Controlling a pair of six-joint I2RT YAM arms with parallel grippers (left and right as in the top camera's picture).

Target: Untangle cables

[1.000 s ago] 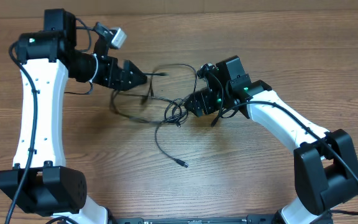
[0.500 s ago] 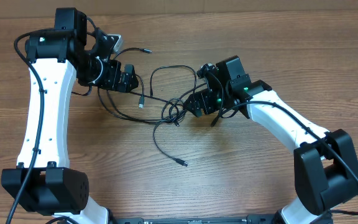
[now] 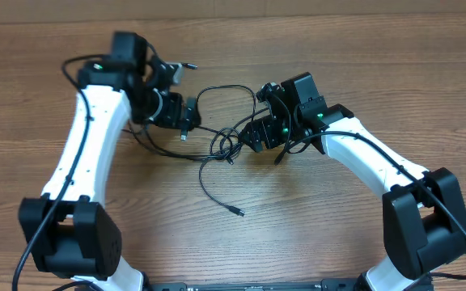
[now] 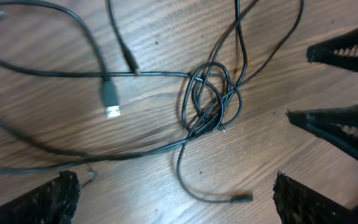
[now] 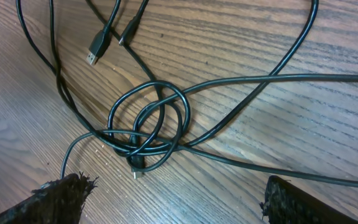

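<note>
We find the cables lying loose on the wooden worktop, in the middle ground between the two arms, thin black strands running out to the left, to the far side and toward the near edge. At their heart is a knot of several overlapping loops (we cannot trace which strand passes over which), and it rests flat on the wood, touched by neither arm. The left pincer sits to the left of the knot with its jaws spread wide and nothing between them. In its wrist view the dark fingertips stand at the lower corners with the tangle out ahead. The right pincer sits just right of the knot, likewise spread and empty. Its fingertips are wide apart at the bottom of its own view, and the knot lies ahead of them. A flat silver-tipped USB plug lies on the worktop left of the knot, near the left pincer, at the end of one strand. Another strand leaves the knot toward the near edge, curves, and ends in a small plug well apart from both pincers. One long loop arches away from the knot on the far side, between the two pincers.
</note>
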